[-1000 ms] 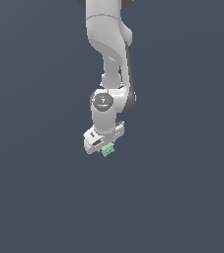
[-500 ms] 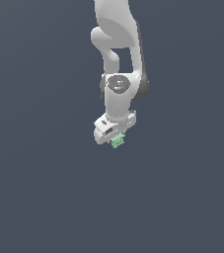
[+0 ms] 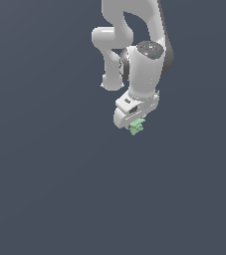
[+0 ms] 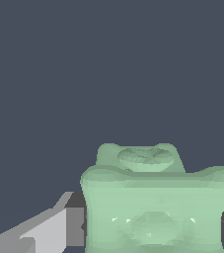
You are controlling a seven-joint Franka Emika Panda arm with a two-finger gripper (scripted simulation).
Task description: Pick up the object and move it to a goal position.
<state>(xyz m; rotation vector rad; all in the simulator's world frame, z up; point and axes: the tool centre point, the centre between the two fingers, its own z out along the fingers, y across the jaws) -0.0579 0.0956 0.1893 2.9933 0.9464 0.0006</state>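
One small green block (image 3: 137, 126) hangs under the white gripper (image 3: 135, 124), a little right of centre in the exterior view and just above the frame's middle height. Only part of it pokes out below the gripper body there. In the wrist view the block (image 4: 155, 212) fills the lower right of the frame, with a dark finger pad (image 4: 75, 226) pressed against one flank and another pad at the far right edge against the other. The gripper is clamped on the block, and nothing but flat dark background shows around it; no support surface or goal marker can be made out in either view.

My worry is the grip itself. The block is lumpy and irregular, with a rounded knob on the upper face, so the pads may bear on curved spots rather than flat ones. A quick swing or a sudden stop of the arm (image 3: 134, 45) could let it twist or slide out between the pads. Because the goal is not visible, I cannot judge how much travel is left. Opening the jaws early, anywhere off target, would simply drop the block.
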